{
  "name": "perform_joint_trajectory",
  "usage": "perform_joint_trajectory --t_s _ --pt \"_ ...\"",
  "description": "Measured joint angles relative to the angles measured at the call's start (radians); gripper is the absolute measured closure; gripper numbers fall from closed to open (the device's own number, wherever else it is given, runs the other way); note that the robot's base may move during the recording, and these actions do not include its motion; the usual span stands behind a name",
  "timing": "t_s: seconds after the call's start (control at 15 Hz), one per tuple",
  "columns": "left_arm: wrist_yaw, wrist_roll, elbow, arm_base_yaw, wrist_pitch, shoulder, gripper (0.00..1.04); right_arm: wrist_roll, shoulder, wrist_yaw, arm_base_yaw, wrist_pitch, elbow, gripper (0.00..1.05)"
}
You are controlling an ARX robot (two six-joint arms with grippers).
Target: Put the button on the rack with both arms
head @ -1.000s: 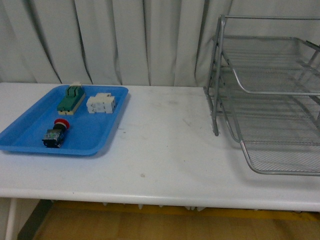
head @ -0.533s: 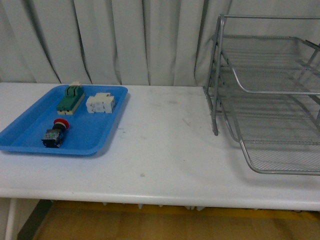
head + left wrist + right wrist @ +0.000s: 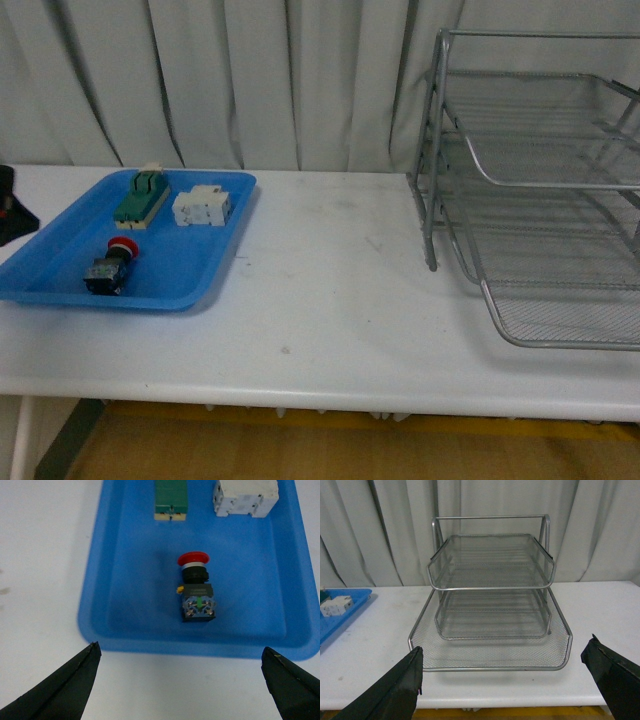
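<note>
Lying on its side in the blue tray (image 3: 130, 595), red cap turned toward the green block (image 3: 170, 500) and the white block (image 3: 245, 497), the button (image 3: 196, 587) is framed between the widely parted fingers of the left gripper (image 3: 180, 648), which is held over the tray's near rim with nothing in it. The right gripper (image 3: 504, 647) is likewise spread wide and empty, and is pointed at the rack (image 3: 490, 587), which stands well apart from the tray at the other end of the table (image 3: 330, 300). Nothing has yet been grasped, so the risks are judged to lie ahead. The button could be rolled or pushed along the smooth tray floor if it is met by one finger before the other, since little resistance is offered by its round cap and collar. A grip taken on the cap alone could be lost in the lift; the squarer block body is thought the surer hold. The neighbouring blocks could be nudged if the descent is steered too far in. Because a handover between arms is implied, a drop onto the bare table could be caused by an early release, and the button could be tipped off the mesh tiers if let go too near an edge.
</note>
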Motion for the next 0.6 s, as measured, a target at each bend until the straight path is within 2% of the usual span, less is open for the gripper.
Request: perform_joint_trajectory --t_s 0.33,0.53,0.6 --pt "-0.012 -0.012 0.441 -0.08 -0.161 0.389 0.07 0.0 0.0 0.0 0.0 0.0 0.0 0.06" --pt "-0.13 -0.014 0.722 -0.101 -0.299 0.631 0.07 0.0 0.0 0.0 0.0 0.0 0.0 0.06" --pt "-0.15 -0.01 0.721 -0.104 -0.306 0.647 0.13 0.0 0.0 0.0 0.0 0.0 0.0 0.06"
